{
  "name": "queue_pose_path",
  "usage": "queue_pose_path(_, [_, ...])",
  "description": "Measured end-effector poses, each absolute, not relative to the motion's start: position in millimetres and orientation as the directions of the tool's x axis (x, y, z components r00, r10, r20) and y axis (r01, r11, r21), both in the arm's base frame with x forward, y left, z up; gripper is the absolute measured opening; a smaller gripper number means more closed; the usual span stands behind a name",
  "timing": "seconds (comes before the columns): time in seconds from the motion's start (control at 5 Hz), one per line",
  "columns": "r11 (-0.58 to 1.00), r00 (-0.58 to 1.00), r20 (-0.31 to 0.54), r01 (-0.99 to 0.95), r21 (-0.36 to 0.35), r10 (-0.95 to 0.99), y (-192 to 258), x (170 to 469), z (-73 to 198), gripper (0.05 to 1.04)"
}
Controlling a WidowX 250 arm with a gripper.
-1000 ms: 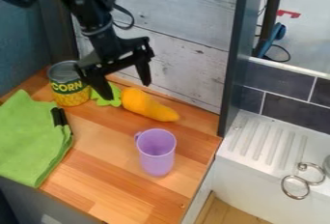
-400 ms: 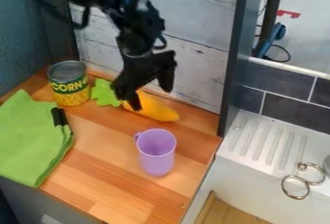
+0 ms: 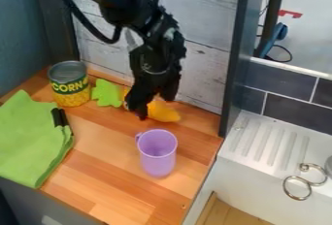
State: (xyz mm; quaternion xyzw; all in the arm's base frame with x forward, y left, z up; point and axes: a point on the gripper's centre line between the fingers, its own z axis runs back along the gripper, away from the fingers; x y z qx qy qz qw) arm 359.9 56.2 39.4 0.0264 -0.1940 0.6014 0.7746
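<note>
My gripper [image 3: 155,107] hangs over the back of the counter, its two fingers apart w/ a gap btwn, and hides the middle of the toy carrot [image 3: 163,112]; can't tell whether they touch. Arm [image 3: 120,3] is cut off at the top edge. Green cloth [image 3: 29,139] is cut off at L edge, w/ a small black item [image 3: 60,118] at its R side, too blurred to ID. Some round metal thing [image 3: 328,165] is cut by the R edge. Surface = wood counter [image 3: 97,170] in light & reddish-brown strips; behind it, a whitewashed plank wall [image 3: 194,15], w/ a dark upright panel [image 3: 235,69] at its R end. R of that: white sink unit [image 3: 233,175] w/ ribbed top, two metal rings [image 3: 297,188] at the front, dark tiles [image 3: 291,112] behind. On the counter, a can [image 3: 71,90] w/ yellow-&-green label stands back L, & a lilac mug [image 3: 157,158] stands upright in front of the carrot, handle to L. Carrot lies near the wall, btwn can & panel: orange-yellow, plump, smooth-looking, narrowing to a blunt R end, w/ a bright green lobed leafy top [image 3: 106,93] at L, near the can.
</note>
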Motion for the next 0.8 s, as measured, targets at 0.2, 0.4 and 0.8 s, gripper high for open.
queue_pose_path(0.2, [0.249,0.174,0.342,-0.950,-0.189,0.923,59,369,35,1.001])
queue_pose_path(0.4, [0.226,0.155,0.334,-0.956,-0.185,0.930,59,374,27,1.001])
queue_pose_path(0.8, [0.152,0.092,0.293,-0.970,-0.189,0.952,57,374,17,0.640])
